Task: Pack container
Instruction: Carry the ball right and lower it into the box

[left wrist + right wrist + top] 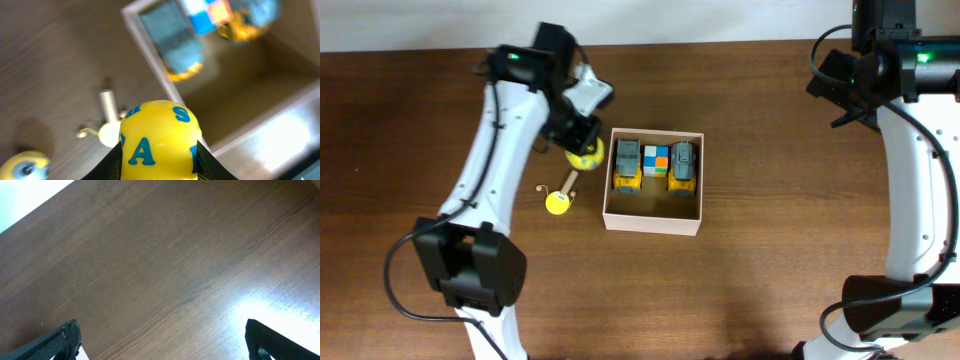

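Overhead: container (652, 212) beside left end effector (583, 148)

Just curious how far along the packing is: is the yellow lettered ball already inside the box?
No, the yellow ball is gripped between the fingers of the left gripper, outside the wall of the container rather than in it.

You see a dark brown table (165, 270) with thin wood lines running across it. The container (651, 226) is white on its walls and light brown inside. The left truck (627, 166) and the right truck (684, 166) are yellow down low and grey-blue on top. The cube (655, 160) has little squares of white, blue, orange and green. The ball (159, 140) is bright yellow with blue letters. The small round toy (557, 203) is yellow too.
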Available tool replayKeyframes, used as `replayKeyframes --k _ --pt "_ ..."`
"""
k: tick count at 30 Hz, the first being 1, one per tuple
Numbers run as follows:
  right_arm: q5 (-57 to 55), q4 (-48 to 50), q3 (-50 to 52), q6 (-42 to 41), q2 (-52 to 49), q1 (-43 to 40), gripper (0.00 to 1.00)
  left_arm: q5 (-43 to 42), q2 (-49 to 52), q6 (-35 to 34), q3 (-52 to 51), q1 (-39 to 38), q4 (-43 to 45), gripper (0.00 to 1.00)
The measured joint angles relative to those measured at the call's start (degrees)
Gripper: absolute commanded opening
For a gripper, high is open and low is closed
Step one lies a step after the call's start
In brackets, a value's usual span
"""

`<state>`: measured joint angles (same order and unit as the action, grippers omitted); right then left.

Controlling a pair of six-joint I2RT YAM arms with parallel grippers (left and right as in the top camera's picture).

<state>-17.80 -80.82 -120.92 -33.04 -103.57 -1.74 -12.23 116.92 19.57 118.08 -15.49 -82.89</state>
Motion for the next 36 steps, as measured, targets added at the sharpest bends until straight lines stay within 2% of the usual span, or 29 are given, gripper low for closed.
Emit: replayKeyframes --k 10,19,23,24,25,26,34,36 --pt "0.0 0.0 0.0 0.02 0.0 0.0 0.99 -0.59 0.0 5.35 0.0 -9.88 -2.86 0.28" --pt "0.0 0.0 0.0 0.04 0.0 0.0 0.99 1.6 0.0 6.4 -5.86 -10.84 1.88 0.29" --pt "0.0 0.0 0.0 0.02 0.0 0.0 0.99 2.6 0.11 6.51 -9.2 -10.84 3.54 0.45" --pt "0.0 0.0 0.0 0.04 0.0 0.0 0.99 2.71 0.13 6.82 -9.55 -10.84 3.69 0.57" --pt "-0.02 0.0 0.0 0.09 0.0 0.0 0.99 2.86 0.13 6.8 -9.68 -10.84 3.85 0.64" --pt "0.0 0.0 0.0 0.04 0.0 0.0 0.99 2.86 0.13 6.84 -9.68 -10.84 3.96 0.67" --pt "0.0 0.0 0.0 0.02 0.0 0.0 0.99 3.23 0.13 6.99 -9.68 -10.84 4.35 0.68" --pt "0.0 0.0 0.0 0.07 0.0 0.0 0.99 3.23 0.13 6.99 -9.68 -10.84 4.35 0.72"
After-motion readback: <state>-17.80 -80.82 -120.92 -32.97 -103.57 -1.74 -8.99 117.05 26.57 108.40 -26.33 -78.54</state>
